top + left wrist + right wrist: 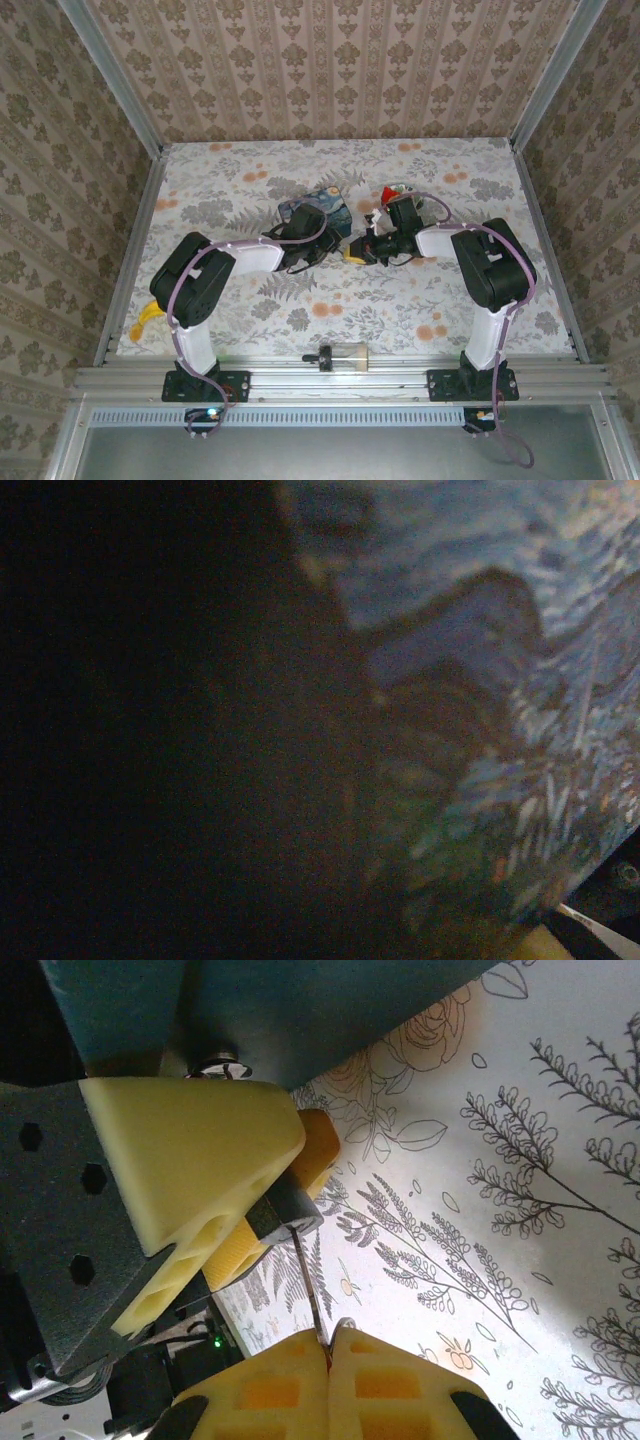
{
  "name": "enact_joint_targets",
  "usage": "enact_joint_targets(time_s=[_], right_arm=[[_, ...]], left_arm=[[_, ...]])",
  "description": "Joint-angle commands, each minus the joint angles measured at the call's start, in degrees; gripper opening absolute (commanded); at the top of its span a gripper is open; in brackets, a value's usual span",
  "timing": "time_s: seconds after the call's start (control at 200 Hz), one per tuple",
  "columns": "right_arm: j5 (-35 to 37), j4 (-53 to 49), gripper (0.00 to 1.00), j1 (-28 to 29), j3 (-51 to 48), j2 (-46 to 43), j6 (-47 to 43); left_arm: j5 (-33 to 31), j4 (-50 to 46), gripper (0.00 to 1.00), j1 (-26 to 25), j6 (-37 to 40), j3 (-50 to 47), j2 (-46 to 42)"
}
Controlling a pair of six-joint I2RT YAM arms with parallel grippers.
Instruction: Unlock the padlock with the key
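My right gripper (328, 1348), pinched shut on the thin brownish-metal key (308, 1285), aims it lengthwise leftward into the tiny black-bodied padlock (285, 1212) clamped in my left gripper (298, 1182).

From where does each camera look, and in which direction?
Top external: above, behind the bases, looking down on the table; both arms show.
Left wrist: on the left arm, facing the blue box very closely; dark, blurred.
Right wrist: looks past the right gripper holding the key toward the padlock.
Shared: blue box, top and left wrist.
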Motion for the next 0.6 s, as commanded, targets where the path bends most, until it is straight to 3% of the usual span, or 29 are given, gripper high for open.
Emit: enact_joint_targets(time_s=[0.0, 0.59], right_arm=[[1.7, 7.7, 0.00, 0.9, -0.4, -1.3, 1.2], [6.3, 3.8, 0.00, 1.2, -7.9, -5.9, -2.6]], left_arm=[[10.6, -3.9, 0.00, -1.7, -4.2, -1.5, 0.7], [8.9, -1.7, 0.00, 0.2, -9.6, -3.4, 2.0]])
